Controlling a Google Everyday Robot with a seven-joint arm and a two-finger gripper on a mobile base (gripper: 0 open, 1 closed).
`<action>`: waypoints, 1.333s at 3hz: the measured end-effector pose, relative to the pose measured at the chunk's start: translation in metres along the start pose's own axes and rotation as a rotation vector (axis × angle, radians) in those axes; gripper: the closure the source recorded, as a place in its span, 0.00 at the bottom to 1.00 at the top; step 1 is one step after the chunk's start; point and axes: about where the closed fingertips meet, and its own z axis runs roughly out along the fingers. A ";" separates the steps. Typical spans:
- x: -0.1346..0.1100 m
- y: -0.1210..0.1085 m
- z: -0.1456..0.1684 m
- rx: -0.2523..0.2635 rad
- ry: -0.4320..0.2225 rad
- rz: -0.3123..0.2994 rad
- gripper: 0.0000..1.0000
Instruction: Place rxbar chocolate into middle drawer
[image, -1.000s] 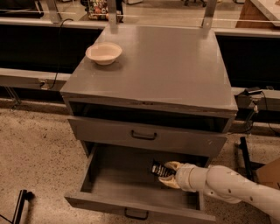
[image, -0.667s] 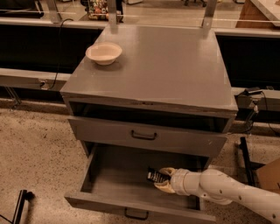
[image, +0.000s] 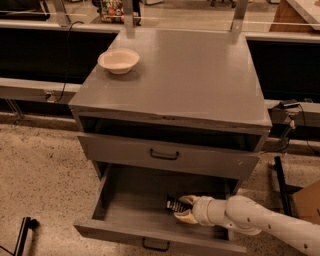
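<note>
1. The rxbar chocolate (image: 173, 204) is pinched at its right end between the claw (image: 183, 208) fingers, low inside the pulled-out middle drawer (image: 127, 209), a bit right of centre.
2. The white arm (image: 250, 220) reaches in from the lower right, wrist roughly level, pointing left.

we see a grey cabinet (image: 200, 75) standing on a speckled floor (image: 40, 170) in dim, warm light. dark panels stand to its left and right. a cardboard box (image: 307, 200) sits near right. the gripper (image: 184, 208) is inside the open lower drawer (image: 135, 200).
</note>
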 end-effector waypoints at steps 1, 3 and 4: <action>0.000 0.001 0.001 -0.003 -0.001 0.000 0.36; -0.002 0.003 0.003 -0.008 -0.003 -0.001 0.00; -0.008 0.008 0.003 -0.020 0.006 -0.004 0.00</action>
